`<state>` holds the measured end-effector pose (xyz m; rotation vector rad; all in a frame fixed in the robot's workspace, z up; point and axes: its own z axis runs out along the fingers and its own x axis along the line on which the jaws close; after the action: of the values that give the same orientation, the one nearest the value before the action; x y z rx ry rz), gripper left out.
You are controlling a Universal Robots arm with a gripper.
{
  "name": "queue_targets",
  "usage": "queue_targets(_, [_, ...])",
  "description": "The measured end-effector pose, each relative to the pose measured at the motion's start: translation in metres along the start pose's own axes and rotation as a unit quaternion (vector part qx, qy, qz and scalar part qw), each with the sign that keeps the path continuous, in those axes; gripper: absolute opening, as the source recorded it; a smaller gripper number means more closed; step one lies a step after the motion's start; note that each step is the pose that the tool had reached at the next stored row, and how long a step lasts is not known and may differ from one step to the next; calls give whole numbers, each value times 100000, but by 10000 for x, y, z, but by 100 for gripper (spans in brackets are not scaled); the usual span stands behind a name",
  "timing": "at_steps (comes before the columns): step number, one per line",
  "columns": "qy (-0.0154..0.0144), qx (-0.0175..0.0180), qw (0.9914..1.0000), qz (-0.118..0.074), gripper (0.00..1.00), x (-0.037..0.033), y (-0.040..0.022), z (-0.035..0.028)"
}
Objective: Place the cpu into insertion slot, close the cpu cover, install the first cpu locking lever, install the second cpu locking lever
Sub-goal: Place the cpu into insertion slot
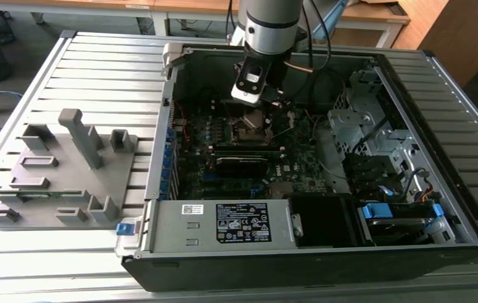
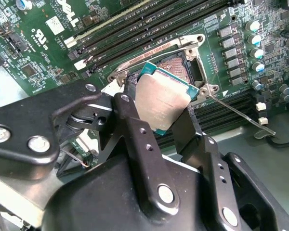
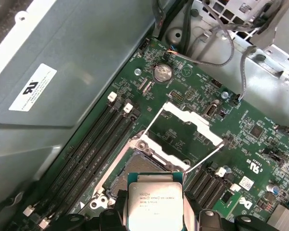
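Silver-grey metal marks the top of the cpu point(image 2: 164, 98), which is clamped between the two black fingers point(image 2: 135, 127) of the tool point(image 2: 161, 103). The fingers are closed to the chip's width, one on each opposite edge, and they grip nothing else. In both wrist views the cpu point(image 3: 155, 207) hangs over one edge of the slot point(image 2: 180, 67), with the dark pin field still exposed beside it. In the second wrist view the chip sits tilted against the board. Whether its lower edge touches the slot cannot be judged.

The cover point(image 3: 190, 118) stands swung up off the slot point(image 3: 135, 171), and green board shows through its square cut-out. A thin wire lever point(image 2: 241, 114) angles away from one socket corner, unlatched. Long black memory sockets point(image 2: 149, 24) run just beside the slot.

In the exterior view the arm point(image 1: 271, 25) drops almost vertically into the open case point(image 1: 441, 76), which lies flat on the slatted grey worktop point(image 1: 95, 69). The tool point(image 1: 254, 120) points down at the middle of the board. A grey fixture tray point(image 1: 62, 170) rests on the worktop at the exterior view's left, well apart from the arm.
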<state>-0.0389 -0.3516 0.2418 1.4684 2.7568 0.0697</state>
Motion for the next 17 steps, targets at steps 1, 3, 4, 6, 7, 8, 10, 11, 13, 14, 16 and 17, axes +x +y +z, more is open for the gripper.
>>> queue_targets(1, [-16, -1, 100000, 311, 54, 0, 0, 0])
queue_targets(3, [-20, 0, 99999, 387, 54, 0, 0, 0])
queue_targets(4, [-22, -3, 99999, 433, 54, 0, 0, 0])
queue_targets(6, [-25, -3, 99999, 482, 54, 0, 0, 0])
queue_targets(7, [-25, -2, 99999, 483, 54, 0, 0, 0])
queue_targets(8, [-24, -1, 99999, 494, 54, 0, 0, 0])
queue_targets(10, [-29, 1, 99998, 548, 54, 0, 0, 0])
queue_targets(11, [-32, 1, 99998, 595, 54, 0, 0, 0])
queue_targets(13, [-40, 2, 99997, 727, 54, 0, 0, 1])
queue_targets(14, [-41, 0, 99997, 801, 54, 0, 0, 1])
queue_targets(16, [-48, -3, 99995, 967, 54, 0, 0, 1])
queue_targets(17, [-59, -5, 99993, 1157, 54, 0, 0, 2])
